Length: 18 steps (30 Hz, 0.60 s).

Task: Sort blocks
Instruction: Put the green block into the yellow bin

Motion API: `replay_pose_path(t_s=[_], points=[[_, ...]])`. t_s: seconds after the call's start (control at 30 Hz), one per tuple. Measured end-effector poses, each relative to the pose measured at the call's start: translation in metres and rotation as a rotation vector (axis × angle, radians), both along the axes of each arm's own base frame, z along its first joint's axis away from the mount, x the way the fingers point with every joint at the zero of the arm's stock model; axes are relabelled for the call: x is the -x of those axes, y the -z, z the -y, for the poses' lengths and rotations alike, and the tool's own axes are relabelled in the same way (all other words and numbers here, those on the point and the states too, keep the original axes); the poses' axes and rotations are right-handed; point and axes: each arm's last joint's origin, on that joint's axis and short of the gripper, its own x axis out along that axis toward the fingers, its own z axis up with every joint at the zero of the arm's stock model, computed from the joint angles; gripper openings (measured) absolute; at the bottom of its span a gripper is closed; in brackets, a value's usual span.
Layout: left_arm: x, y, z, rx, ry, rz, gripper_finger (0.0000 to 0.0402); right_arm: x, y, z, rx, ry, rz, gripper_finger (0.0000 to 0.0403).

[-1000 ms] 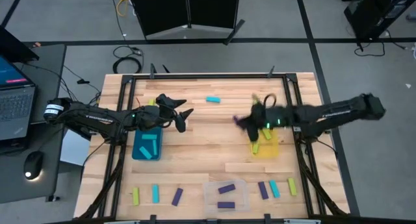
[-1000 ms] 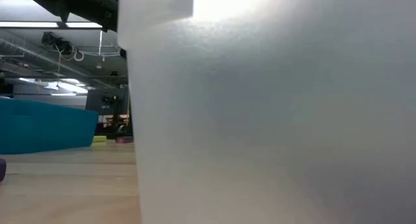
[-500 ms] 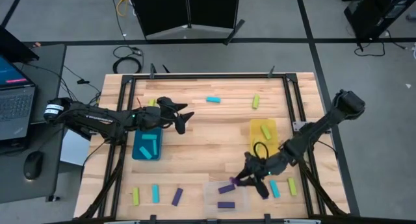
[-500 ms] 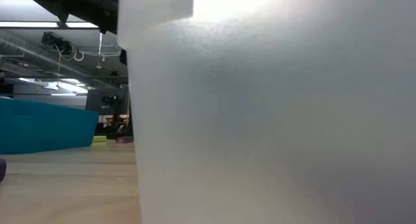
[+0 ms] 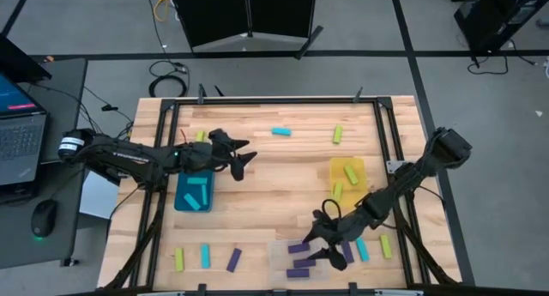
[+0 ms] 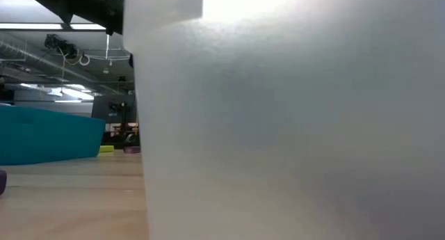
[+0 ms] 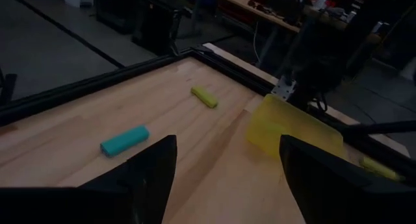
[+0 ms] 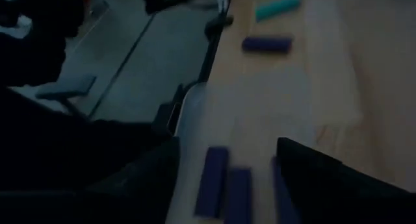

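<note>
My right gripper (image 5: 316, 247) hangs open over the clear bin (image 5: 276, 260) at the table's near edge. Three purple blocks (image 5: 299, 260) lie in that bin, and the right wrist view shows them (image 8: 224, 182) between my spread fingers (image 8: 227, 185). My left gripper (image 5: 244, 155) is open and hovers beside the teal bin (image 5: 182, 198), which holds cyan blocks (image 5: 198, 192). Ahead of it (image 7: 224, 178) a cyan block (image 7: 125, 140) and a yellow-green block (image 7: 204, 97) lie flat on the wood.
The yellow bin (image 5: 355, 166) holds yellow-green blocks. Loose blocks lie along the near edge: three on the left (image 5: 205, 256) and three right of the clear bin (image 5: 362, 250). The clear bin's wall (image 6: 292, 129) blocks most of the low view; the teal bin (image 6: 49, 132) shows at its left.
My right gripper swung from beside the yellow bin toward the table's near edge, carrying a purple block, and came over the clear bin. It has opened there and let go; a third purple block now lies in the bin.
</note>
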Motion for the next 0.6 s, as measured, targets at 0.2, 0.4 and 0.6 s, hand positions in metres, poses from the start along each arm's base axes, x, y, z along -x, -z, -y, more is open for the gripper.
replay_pose_path(t_s=[0.2, 0.4, 0.6], points=[[-0.001, -0.006, 0.003, 0.044, -0.055, -0.088, 0.0238, 0.014, -0.035, 0.023, 0.128, 0.095, 0.194, 0.0294], [-0.005, 0.0, -0.018, 0.207, -0.292, -0.395, 0.0215, 0.046, -0.057, 0.062, 0.221, 0.276, 0.307, 0.0293], [-0.008, 0.006, -0.048, 0.241, -0.44, -0.675, 0.0223, 0.077, -0.055, 0.089, 0.222, 0.407, 0.366, 0.0291]])
